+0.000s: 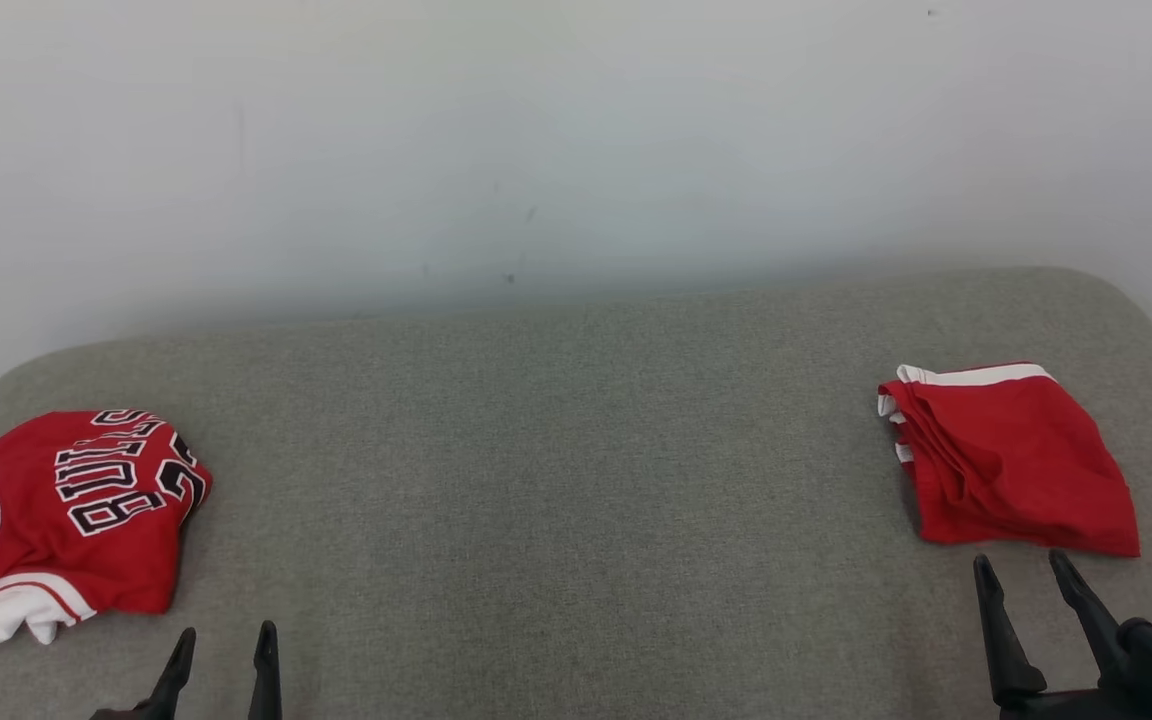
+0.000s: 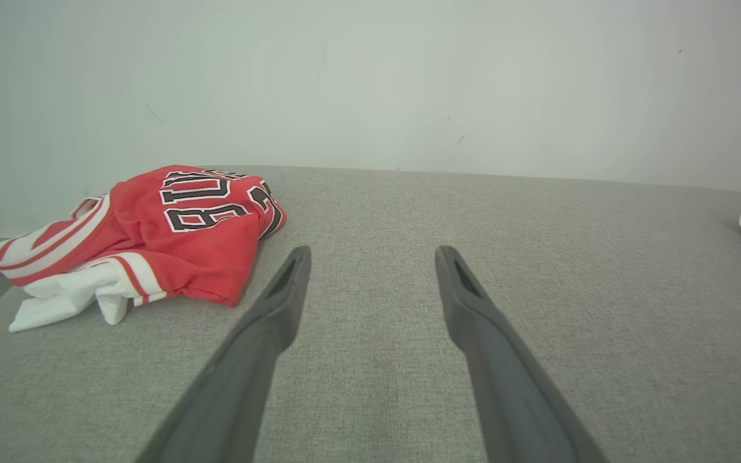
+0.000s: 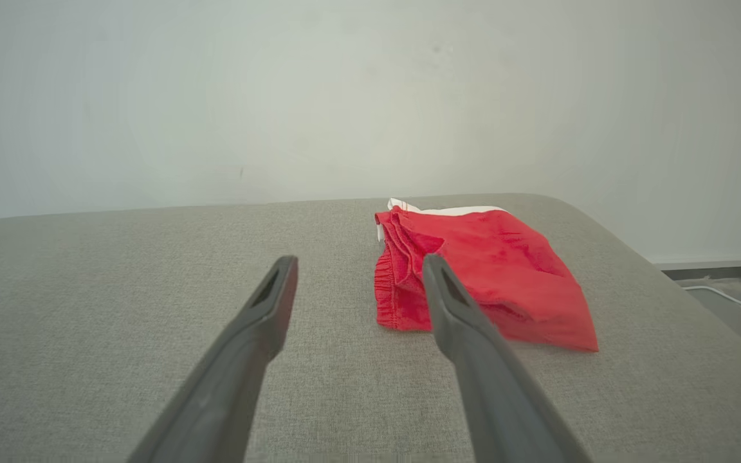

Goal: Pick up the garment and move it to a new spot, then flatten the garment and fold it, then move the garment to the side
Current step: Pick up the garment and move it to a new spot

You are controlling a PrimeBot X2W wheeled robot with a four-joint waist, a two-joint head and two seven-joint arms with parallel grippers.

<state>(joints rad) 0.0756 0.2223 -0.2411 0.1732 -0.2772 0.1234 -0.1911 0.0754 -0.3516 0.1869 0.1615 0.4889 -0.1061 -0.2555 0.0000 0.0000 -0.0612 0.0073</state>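
Both the left gripper (image 1: 226, 630) and the right gripper (image 1: 1020, 557) hang wide open, holding nothing, so I think the pick-up comes first: the left one must reach the crumpled red-and-white jersey (image 1: 66, 520) lying at the left of the grey cloth top (image 1: 576, 450), well apart from the folded red shorts (image 1: 1011, 460).

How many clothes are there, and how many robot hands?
Red jersey with letters: 1
Folded red garment: 1
Robot hands, left hand and right hand, both open: 2
Total: 4
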